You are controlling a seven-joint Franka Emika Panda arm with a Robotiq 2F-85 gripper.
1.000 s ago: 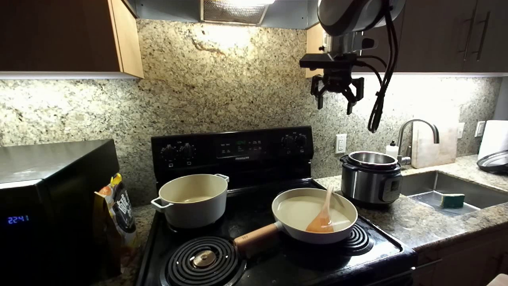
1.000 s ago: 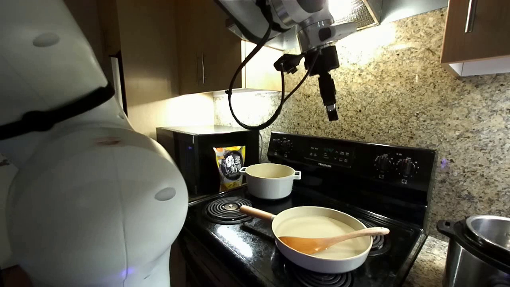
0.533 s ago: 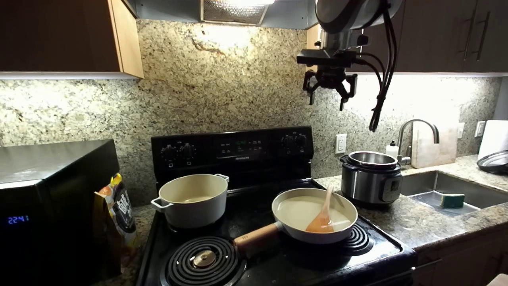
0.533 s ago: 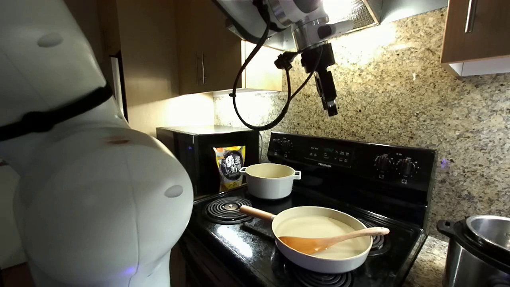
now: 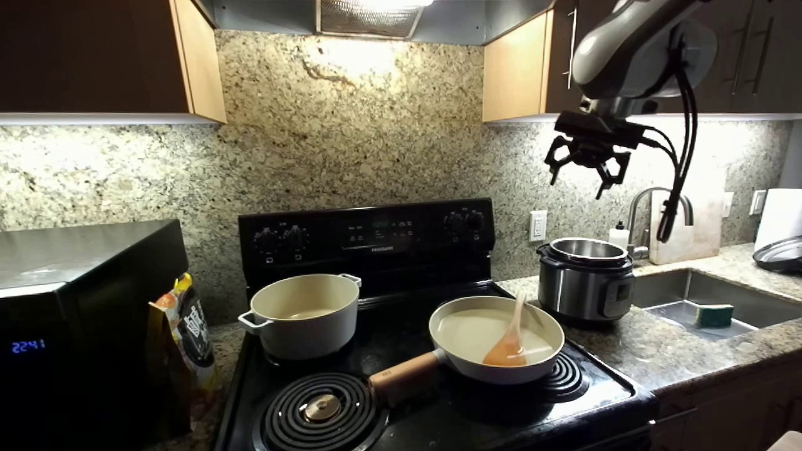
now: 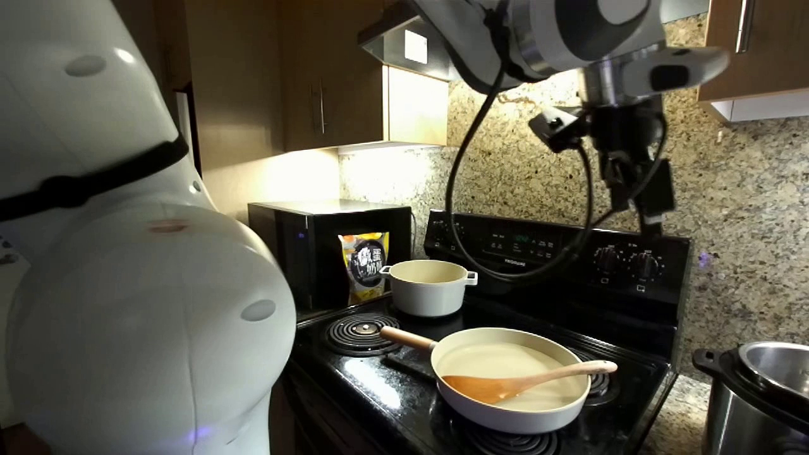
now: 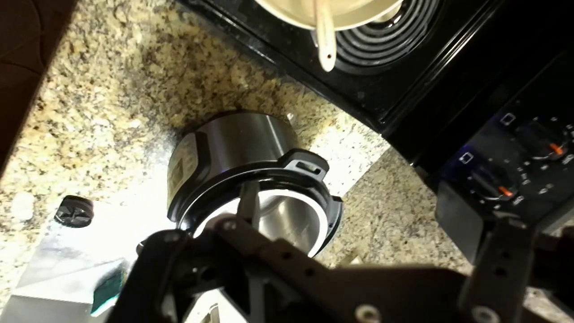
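My gripper (image 5: 576, 188) hangs in the air with its jaws wide apart and nothing between them. The nearest thing below it is a steel pressure cooker (image 5: 573, 294) without a lid, on the counter beside the stove. In the wrist view one finger (image 7: 249, 202) overlaps the rim of the cooker (image 7: 251, 139), and the other finger (image 7: 459, 224) lies over the stove's back panel. A cream pan (image 5: 463, 332) stands on the stove, a wooden spoon (image 6: 493, 387) resting in it with its handle over the rim. Behind the pan's handle, a white two-handled pot (image 6: 428, 300) sits on a burner.
Beyond the cooker are a sink (image 5: 658, 288) with a green sponge (image 5: 714, 316) and a curved faucet (image 5: 658, 193). An upper cabinet (image 5: 517, 72) hangs near the arm. A microwave (image 6: 278, 253) and a snack bag (image 6: 366, 265) stand to the left of the pot.
After a slight shift left and up, the arm has swung right and lower in both exterior views, toward the pressure cooker's side. The jaws have stayed open; pan, spoon and pot have not moved.
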